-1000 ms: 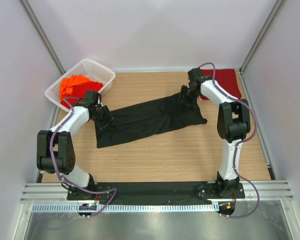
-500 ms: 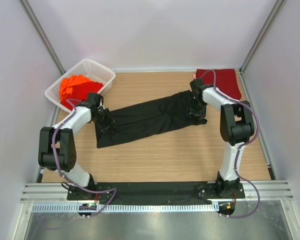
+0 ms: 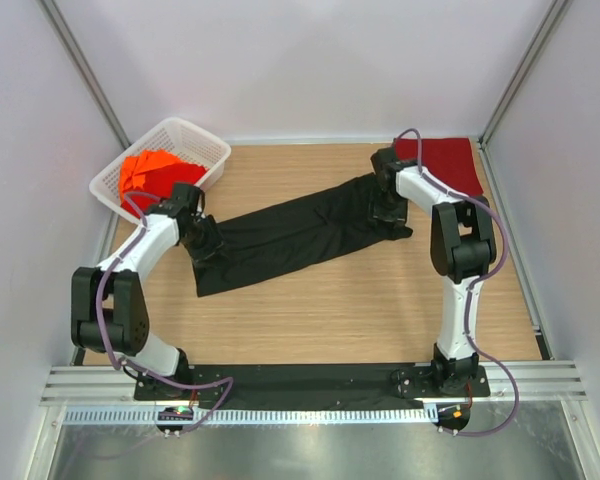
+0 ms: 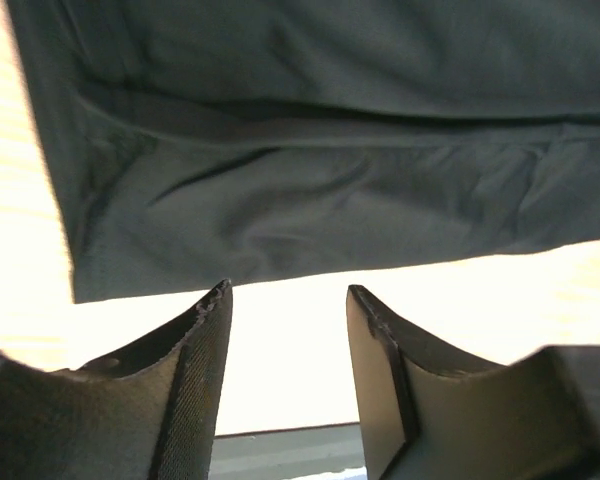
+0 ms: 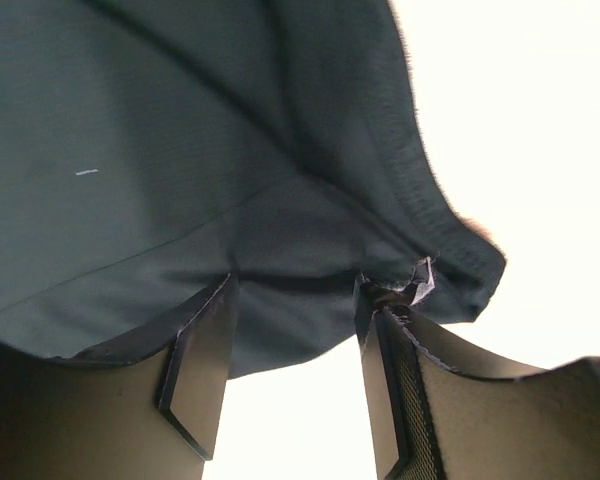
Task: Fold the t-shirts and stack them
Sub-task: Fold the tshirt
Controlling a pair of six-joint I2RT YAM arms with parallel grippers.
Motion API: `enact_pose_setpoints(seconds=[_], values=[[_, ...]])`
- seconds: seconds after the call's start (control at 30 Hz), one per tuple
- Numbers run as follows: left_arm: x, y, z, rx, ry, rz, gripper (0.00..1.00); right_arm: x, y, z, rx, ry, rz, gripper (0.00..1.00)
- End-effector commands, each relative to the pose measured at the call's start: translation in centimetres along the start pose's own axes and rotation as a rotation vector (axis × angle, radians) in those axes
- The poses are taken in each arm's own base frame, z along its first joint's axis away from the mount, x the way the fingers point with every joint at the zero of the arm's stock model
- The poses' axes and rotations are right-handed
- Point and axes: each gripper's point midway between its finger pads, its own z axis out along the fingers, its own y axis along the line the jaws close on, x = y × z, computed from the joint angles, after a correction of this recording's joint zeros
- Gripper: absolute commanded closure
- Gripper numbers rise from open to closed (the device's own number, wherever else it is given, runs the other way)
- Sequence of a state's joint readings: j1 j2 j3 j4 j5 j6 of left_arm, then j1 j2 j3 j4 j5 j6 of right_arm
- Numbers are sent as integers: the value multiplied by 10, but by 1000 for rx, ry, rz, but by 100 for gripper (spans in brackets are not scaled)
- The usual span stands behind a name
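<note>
Left gripper (image 4: 288,300): fingers spread, gripping nothing, tips just short of the hem of the black t-shirt (image 3: 290,232). Right gripper (image 5: 295,285): also spread, tips at the shirt's right end. Shirt is stretched across the middle of the counter (image 3: 360,300). Dark red shirt (image 3: 450,160) in far-right corner. Orange-red shirts (image 3: 145,172) in basket (image 3: 208,143), far-left corner.

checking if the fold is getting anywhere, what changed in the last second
The right gripper moved from the black shirt's far edge toward its near right corner, then eased back slightly. The shirt's right end now lies narrower. Both grippers are open. The left gripper stayed at the shirt's left end. The basket, orange shirts and red shirt did not move.
</note>
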State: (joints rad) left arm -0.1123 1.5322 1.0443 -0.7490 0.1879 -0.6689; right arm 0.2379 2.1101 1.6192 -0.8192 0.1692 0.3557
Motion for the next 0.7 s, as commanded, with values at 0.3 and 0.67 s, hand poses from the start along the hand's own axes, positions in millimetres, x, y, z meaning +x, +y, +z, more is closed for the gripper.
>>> enact_pose_setpoints(seconds=[0.3, 0.67], values=[[-10, 19, 24, -239, 9, 111, 53, -33, 69, -89, -147, -169, -96, 39], [38, 50, 73, -359, 164, 45, 56, 2, 61, -102, -166, -153, -122, 39]])
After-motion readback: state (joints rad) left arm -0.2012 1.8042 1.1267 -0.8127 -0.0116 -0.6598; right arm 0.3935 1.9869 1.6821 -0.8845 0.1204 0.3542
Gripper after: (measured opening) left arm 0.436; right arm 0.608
